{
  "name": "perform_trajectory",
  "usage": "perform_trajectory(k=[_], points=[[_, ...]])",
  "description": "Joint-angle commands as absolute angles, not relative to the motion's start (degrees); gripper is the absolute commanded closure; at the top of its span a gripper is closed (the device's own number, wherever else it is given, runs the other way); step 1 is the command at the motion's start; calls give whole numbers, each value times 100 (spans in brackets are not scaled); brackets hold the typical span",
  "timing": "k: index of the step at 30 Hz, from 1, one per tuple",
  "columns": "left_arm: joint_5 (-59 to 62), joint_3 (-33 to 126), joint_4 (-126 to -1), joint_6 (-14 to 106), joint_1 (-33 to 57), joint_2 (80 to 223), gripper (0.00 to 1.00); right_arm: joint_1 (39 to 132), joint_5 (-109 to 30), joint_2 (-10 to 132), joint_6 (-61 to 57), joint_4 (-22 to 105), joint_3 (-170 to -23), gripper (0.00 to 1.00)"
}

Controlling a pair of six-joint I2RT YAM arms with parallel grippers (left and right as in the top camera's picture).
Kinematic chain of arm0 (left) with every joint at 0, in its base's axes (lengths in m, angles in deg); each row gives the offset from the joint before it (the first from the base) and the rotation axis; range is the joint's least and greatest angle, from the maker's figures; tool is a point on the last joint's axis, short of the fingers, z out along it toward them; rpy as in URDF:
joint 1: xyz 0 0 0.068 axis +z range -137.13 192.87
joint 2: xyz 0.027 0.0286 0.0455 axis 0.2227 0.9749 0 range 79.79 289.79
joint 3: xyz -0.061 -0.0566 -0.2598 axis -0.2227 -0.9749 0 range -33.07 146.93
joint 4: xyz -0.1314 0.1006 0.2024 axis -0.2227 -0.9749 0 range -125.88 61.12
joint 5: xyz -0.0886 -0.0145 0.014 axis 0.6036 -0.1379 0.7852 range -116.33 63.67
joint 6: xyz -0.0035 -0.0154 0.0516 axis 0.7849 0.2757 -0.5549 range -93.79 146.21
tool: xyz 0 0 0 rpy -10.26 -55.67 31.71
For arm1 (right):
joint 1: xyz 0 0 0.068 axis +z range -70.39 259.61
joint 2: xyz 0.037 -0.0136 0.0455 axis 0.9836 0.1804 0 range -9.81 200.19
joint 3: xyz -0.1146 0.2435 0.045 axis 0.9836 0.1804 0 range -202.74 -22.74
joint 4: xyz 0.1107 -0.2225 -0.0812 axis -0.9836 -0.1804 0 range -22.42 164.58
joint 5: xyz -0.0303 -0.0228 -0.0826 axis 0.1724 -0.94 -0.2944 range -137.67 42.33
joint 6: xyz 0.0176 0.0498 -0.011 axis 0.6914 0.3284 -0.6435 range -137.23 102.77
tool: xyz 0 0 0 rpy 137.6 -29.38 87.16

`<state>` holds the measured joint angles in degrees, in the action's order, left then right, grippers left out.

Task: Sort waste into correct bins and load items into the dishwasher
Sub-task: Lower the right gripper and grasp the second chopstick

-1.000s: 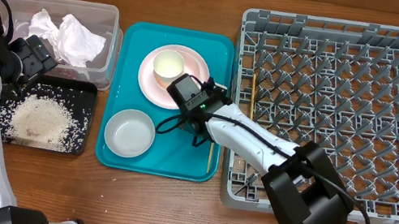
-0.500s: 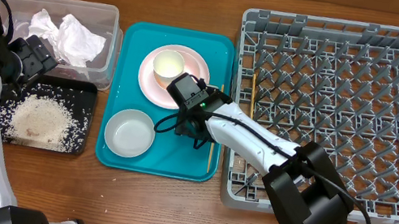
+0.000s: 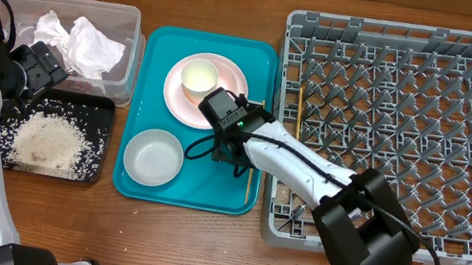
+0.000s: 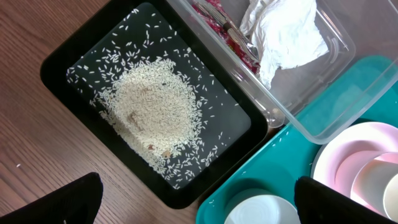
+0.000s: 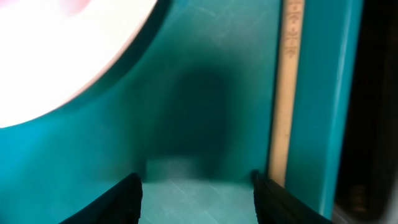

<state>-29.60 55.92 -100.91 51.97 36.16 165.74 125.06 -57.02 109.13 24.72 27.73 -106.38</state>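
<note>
My right gripper (image 3: 230, 156) (image 5: 197, 200) hangs low over the teal tray's floor, open, with nothing between its fingers. A wooden chopstick (image 5: 287, 93) (image 3: 249, 186) lies along the tray's right wall, just outside the right finger (image 5: 264, 196). The pink plate (image 3: 222, 101) (image 5: 56, 50) holds the white cup (image 3: 199, 76). A pale bowl (image 3: 154, 157) (image 4: 261, 213) sits at the tray's front left. Another chopstick (image 3: 298, 114) lies in the grey dish rack (image 3: 453, 229). My left gripper (image 3: 36, 78) (image 4: 199, 205) is wide open above the black tray (image 4: 56, 62), which holds rice (image 4: 152, 109).
The clear tub (image 3: 128, 55) (image 4: 298, 118) holds white napkins (image 3: 86, 43) (image 4: 283, 31) and a red wrapper (image 4: 221, 25). The teal tray (image 3: 259, 59) stands between the tub and the rack. Bare wooden table runs along the front edge.
The right gripper has barely shifted over the teal tray. The left arm has not moved.
</note>
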Motion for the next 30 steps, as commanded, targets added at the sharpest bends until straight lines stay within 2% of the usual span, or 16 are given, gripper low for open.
perform_trajectory(k=[1, 30], points=[[-2973, 5677, -10085, 5151, 3609, 16593, 0, 12480, -6093, 10410, 2428, 2709, -10793, 41], [-2973, 5677, -10085, 5151, 3609, 16593, 0, 12250, -5852, 10620, 2494, 2972, -10369, 42]])
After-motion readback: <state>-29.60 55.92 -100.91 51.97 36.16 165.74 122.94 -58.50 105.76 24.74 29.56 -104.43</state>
